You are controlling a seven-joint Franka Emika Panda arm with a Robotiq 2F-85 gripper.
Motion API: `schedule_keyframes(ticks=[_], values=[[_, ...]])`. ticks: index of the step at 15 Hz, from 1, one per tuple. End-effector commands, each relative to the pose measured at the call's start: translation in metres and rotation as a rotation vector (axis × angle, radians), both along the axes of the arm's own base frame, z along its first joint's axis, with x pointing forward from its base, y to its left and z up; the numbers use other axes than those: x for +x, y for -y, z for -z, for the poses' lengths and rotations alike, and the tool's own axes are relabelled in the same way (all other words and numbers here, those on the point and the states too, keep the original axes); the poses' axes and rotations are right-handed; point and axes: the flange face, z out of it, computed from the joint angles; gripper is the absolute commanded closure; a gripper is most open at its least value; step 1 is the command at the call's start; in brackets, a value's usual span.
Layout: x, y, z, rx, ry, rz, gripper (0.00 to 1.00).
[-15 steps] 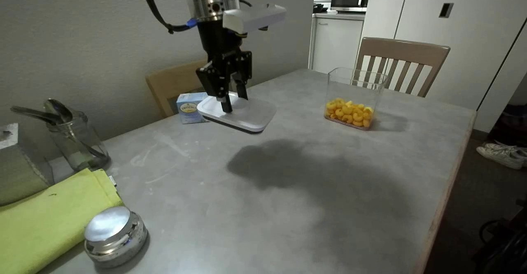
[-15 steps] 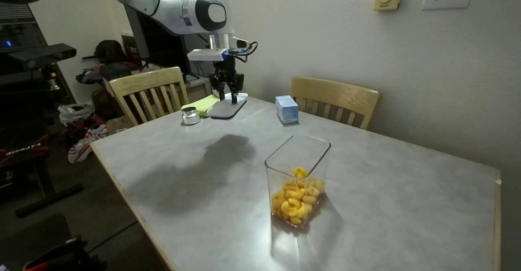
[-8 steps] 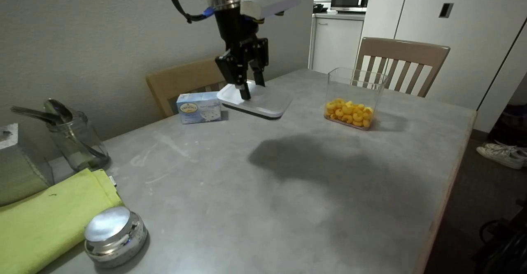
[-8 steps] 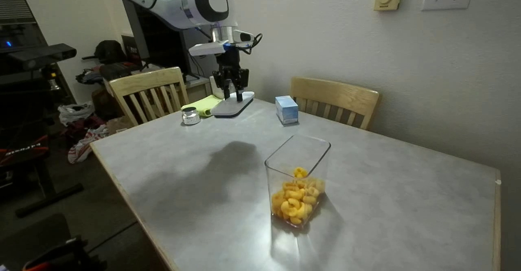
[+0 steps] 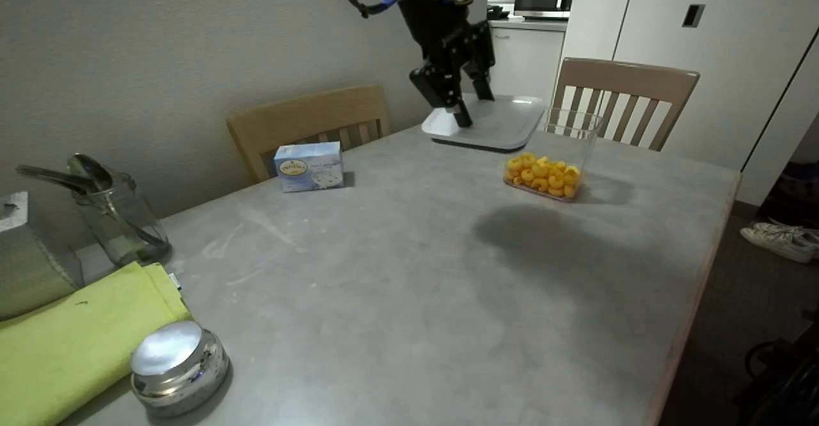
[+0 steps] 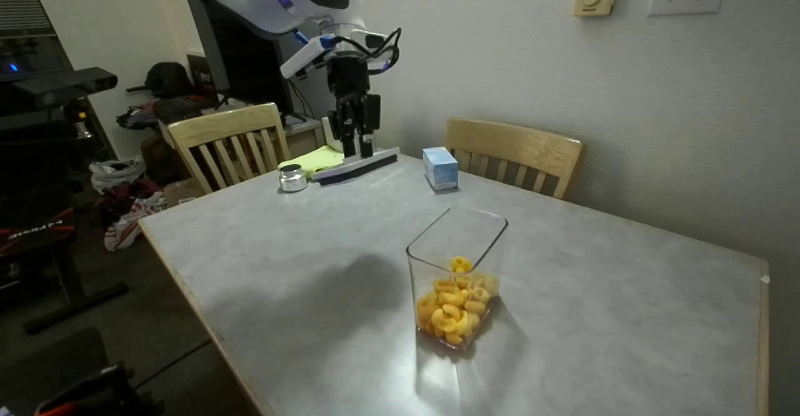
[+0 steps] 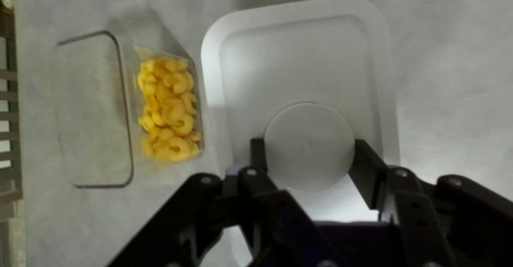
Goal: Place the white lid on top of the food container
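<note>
In an exterior view the white arm comes in from the top, slopes down and bends at the wrist. In an exterior view the black gripper hangs below, pointing down with a bit of a lean. Its two fingers stand apart, pinching what is between them. They look blurry up close, so I can't tell how hard they squeeze.

white lid aloft, apart from clear food container
lid tilted; container upright, open-topped, part-filled with curled yellow food
</note>
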Motion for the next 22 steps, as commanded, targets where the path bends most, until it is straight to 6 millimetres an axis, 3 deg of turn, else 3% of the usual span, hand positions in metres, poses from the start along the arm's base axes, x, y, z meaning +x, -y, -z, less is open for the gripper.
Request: schedule_keyframes(ticks=[1,11,16,19,21,22], values=[[-0.036,0.022,-0.014,-0.094,-0.065,0.088,0.71],[-0.114,0.082,-0.030,-0.109,-0.045,0.239,0.71],[-0.136,0.114,-0.031,-0.074,0.007,0.257,0.71],[-0.127,0.105,-0.043,-0.075,0.068,0.207,0.71],[-0.116,0.082,-0.053,-0.078,0.119,0.152,0.71],[-0.111,0.062,-0.061,-0.083,0.159,0.111,0.71]])
